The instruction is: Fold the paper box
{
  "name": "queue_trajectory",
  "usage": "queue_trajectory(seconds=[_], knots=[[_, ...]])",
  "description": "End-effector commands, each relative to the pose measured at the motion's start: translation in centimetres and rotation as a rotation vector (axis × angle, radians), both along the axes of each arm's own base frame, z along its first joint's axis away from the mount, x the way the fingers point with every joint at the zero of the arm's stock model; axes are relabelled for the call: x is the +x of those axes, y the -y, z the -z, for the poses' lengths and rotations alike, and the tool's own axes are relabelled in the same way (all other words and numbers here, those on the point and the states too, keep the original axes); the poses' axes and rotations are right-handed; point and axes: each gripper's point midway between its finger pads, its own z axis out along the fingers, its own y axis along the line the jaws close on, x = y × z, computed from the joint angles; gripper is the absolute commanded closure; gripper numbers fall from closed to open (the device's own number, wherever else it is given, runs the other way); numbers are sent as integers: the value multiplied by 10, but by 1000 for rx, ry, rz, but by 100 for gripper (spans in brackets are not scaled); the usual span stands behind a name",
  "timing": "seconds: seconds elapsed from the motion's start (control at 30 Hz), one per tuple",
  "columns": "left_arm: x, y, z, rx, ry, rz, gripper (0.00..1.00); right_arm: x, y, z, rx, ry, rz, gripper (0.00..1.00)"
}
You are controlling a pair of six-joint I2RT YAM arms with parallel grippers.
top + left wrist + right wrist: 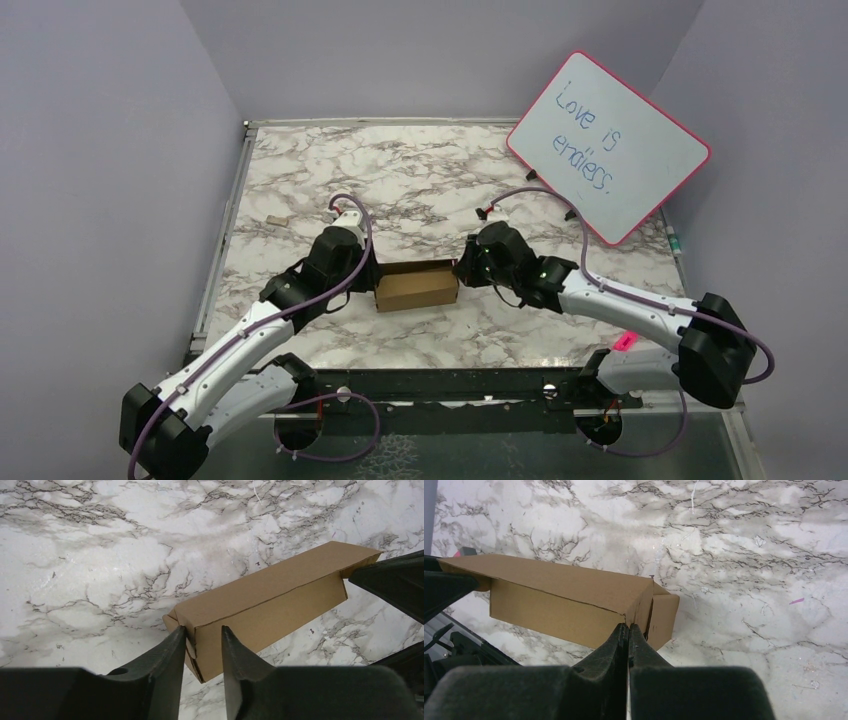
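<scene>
The paper box (418, 288) is a small oblong box of plain brown cardboard held up above the marble table between my two arms. My left gripper (372, 281) is at its left end. In the left wrist view (202, 634) the jaws stand apart astride the box's near corner (270, 600), and one fingertip (179, 635) touches the end flap. My right gripper (462, 268) is at the right end. It is shut (628, 626), with its tips against the corner of the box (554, 600) beside a partly open end flap (663, 617).
A pink-framed whiteboard (608, 145) with handwriting leans at the back right. A tiny tan scrap (275, 219) lies at the left of the table. Grey walls close in the table on three sides, and a metal rail (225, 230) runs along its left edge.
</scene>
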Motion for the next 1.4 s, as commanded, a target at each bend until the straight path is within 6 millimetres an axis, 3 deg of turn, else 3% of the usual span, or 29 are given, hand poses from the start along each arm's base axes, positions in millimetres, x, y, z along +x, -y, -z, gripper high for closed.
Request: queue_trajectory(seconds=[0.0,0.23,0.5,1.0,1.17,1.37], knots=[[1,5,-13,-13,10,15,75,-7,11,12,-27,-24,37,94],[-8,9,-3,-26,-36,33,100,-6,14,11,-22,-21,71,94],[-25,16,25,-25,-111,23,100,-6,19,15,-20,-9,107,95],[-53,44,45,-76,-150,49,96,-11,19,15,-4,16,75,94],[-46,38,50,-44,-115,17,91,-11,26,11,4,49,86,94],[-27,49,34,-59,-31,23,89,-11,36,11,1,75,108,94]])
